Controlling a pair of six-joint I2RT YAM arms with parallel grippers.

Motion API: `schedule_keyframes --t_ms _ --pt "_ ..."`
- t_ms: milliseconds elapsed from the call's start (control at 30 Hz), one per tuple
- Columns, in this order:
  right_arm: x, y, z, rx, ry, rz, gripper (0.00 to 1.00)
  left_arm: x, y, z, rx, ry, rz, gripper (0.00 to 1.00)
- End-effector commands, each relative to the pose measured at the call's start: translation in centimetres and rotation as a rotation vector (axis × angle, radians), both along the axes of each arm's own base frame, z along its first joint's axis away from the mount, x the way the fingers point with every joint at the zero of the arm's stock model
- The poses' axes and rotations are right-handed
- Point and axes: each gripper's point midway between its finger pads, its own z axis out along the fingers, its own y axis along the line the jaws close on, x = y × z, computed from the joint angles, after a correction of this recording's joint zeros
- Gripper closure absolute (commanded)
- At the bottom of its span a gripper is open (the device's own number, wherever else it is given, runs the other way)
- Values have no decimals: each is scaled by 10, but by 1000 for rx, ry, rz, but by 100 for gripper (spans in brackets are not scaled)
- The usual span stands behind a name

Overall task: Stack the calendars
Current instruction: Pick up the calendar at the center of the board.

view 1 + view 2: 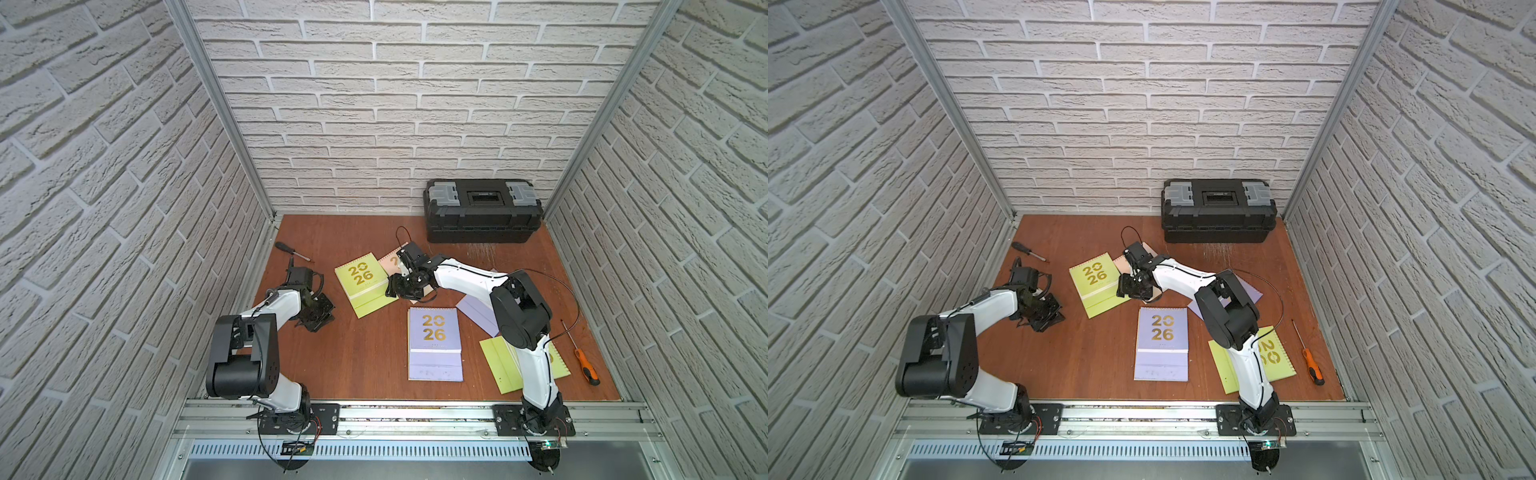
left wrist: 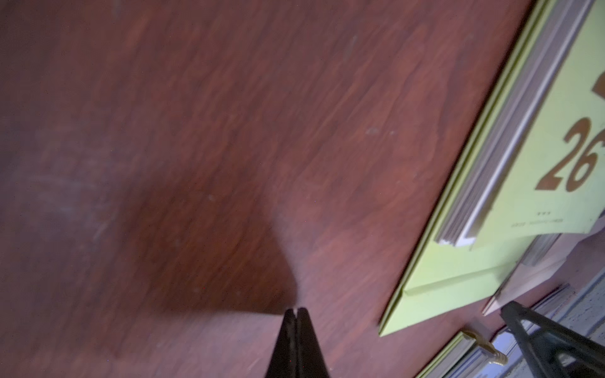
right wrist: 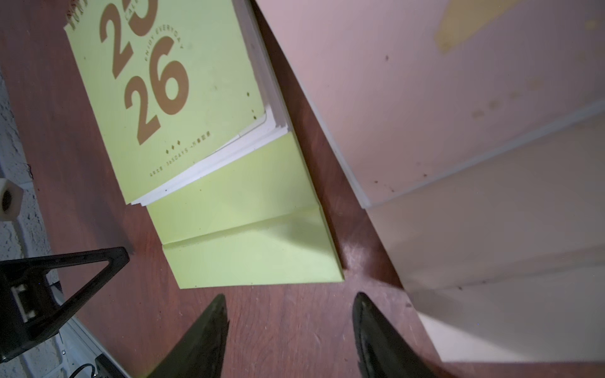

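While the right gripper (image 1: 390, 291) gapes empty mid-frame, a lime-green spiral-bound paper calendar (image 1: 360, 277) lies just left; the left gripper (image 2: 296, 312) is closed.

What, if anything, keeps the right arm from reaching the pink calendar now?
Probably nothing, so yes: the right gripper is open right beside the pink calendar, with only bare table between them.

Six spiral-bound calendars lie flat in front of the black toolbox (image 1: 482, 210): a lime green calendar (image 1: 360, 277) to its far left, gold "2026" up; a peach-pink calendar (image 1: 390, 262) just beside that; a lavender calendar (image 1: 434, 345) further forward, stacked on a second lime green one; a second lavender calendar (image 1: 476, 312) and a third lime green calendar (image 1: 500, 368), both partly hidden
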Motion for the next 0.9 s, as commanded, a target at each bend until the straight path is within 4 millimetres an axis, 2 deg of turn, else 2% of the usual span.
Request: schedule_keyframes --t_ms 0,300,633,867 --pt "7 13 9 32 -25 3 37 15 1 7 -15 -46 -17 100" --pt "3 25 -12 44 13 2 33 21 3 9 -15 -41 -27 100" --pt "-10 43 -20 81 45 25 28 22 7 7 0 -24 -28 100" --pt "-11 44 -20 84 46 30 27 27 9 2 5 -12 -30 100"
